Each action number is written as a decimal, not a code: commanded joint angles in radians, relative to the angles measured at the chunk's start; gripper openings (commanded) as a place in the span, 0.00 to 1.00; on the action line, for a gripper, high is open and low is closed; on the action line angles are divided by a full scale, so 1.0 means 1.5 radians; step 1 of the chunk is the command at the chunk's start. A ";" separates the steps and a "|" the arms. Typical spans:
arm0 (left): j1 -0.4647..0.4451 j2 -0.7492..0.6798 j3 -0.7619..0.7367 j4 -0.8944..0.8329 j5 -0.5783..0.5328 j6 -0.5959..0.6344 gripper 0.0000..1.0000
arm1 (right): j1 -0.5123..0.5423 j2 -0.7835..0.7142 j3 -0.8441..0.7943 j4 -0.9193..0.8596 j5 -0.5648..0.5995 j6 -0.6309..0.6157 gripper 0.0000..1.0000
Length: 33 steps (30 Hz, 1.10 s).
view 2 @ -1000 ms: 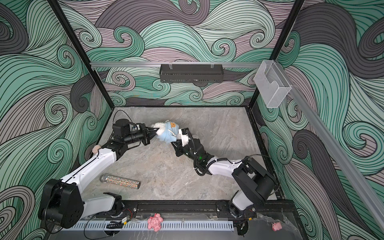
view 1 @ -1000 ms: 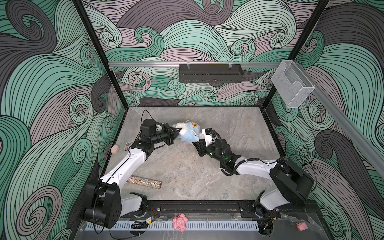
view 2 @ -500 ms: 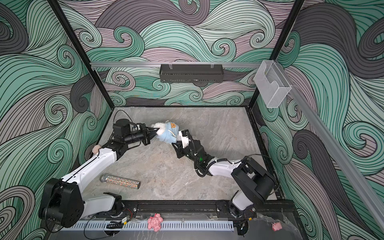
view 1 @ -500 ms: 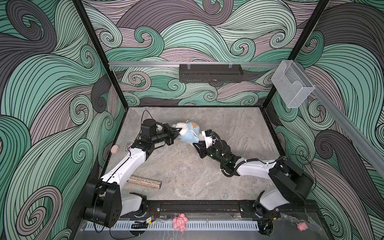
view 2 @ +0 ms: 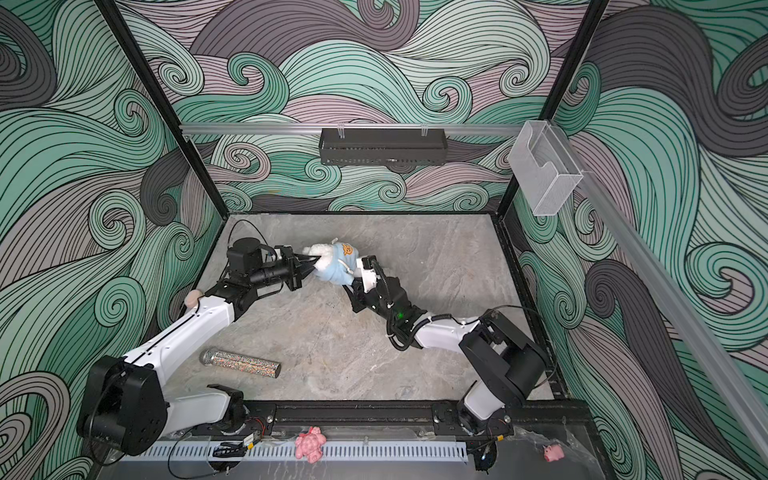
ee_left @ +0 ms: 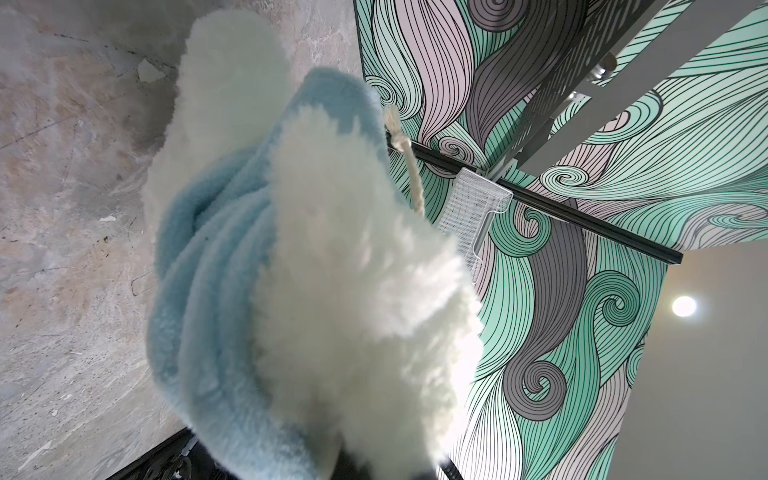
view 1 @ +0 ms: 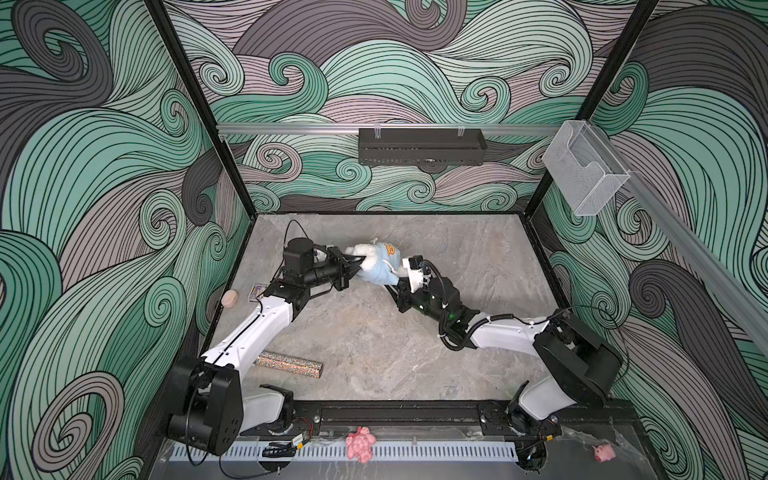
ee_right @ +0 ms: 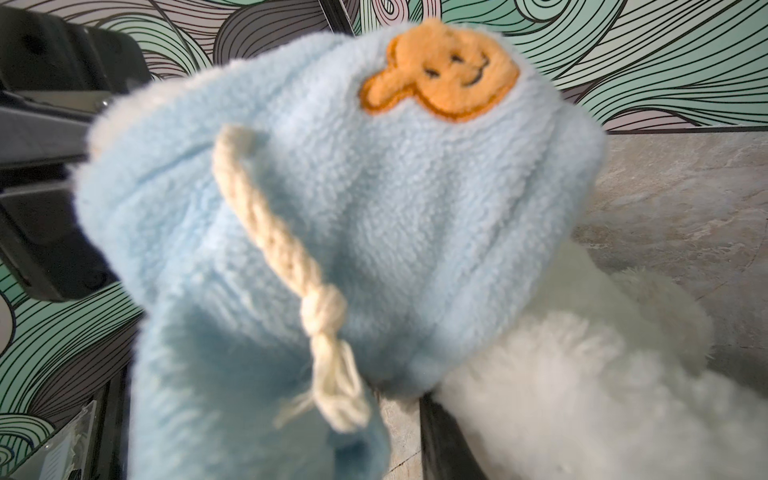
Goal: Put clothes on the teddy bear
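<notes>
Right wrist, teddy bear (ee_right: 582, 395) inside blue garment (ee_right: 332, 208)

The teddy bear (ee_right: 582, 395) is white plush with a long, fluffy pile. Its garment (ee_right: 332, 208) is pale blue fleece, soft and matt, bearing an orange embroidered patch (ee_right: 440, 79) and a cream twisted cord (ee_right: 274, 232), frayed past its knot. The counter (view 1: 374, 340) is grey, veined, stone-look and matt. The tube (view 1: 289, 364) is glittery. The wall bin (view 1: 584, 174) is silver-white wire mesh.

I find the teddy bear (view 1: 363, 250) filling the gap between the left end effector (view 1: 357, 262) and the right end effector (view 1: 391, 280). A glitter tube (view 1: 289, 364) lies beside the left arm. The centre and back-right desk (view 1: 469, 249) are passable.
</notes>
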 commanded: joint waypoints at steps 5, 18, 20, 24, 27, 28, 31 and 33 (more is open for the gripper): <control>-0.018 0.006 0.025 0.026 0.024 -0.004 0.00 | -0.014 0.011 0.038 0.028 0.027 0.020 0.21; -0.016 0.006 0.028 0.035 0.019 -0.009 0.00 | -0.027 0.020 0.019 0.031 0.082 0.000 0.00; -0.009 0.005 0.030 0.024 0.016 0.001 0.00 | -0.027 0.009 0.006 0.009 0.098 -0.002 0.00; 0.010 -0.004 0.049 -0.056 0.004 0.071 0.00 | -0.027 -0.030 -0.031 -0.060 0.154 0.004 0.00; 0.022 -0.008 0.057 -0.102 -0.006 0.114 0.00 | -0.034 -0.064 -0.062 -0.108 0.191 0.018 0.00; 0.026 -0.008 0.059 -0.109 -0.007 0.124 0.00 | -0.036 -0.074 -0.070 -0.122 0.201 0.023 0.00; 0.032 -0.003 0.063 -0.129 -0.001 0.151 0.00 | -0.045 -0.099 -0.085 -0.171 0.227 0.034 0.00; 0.034 0.002 0.065 -0.138 0.005 0.162 0.00 | -0.053 -0.111 -0.093 -0.192 0.241 0.037 0.00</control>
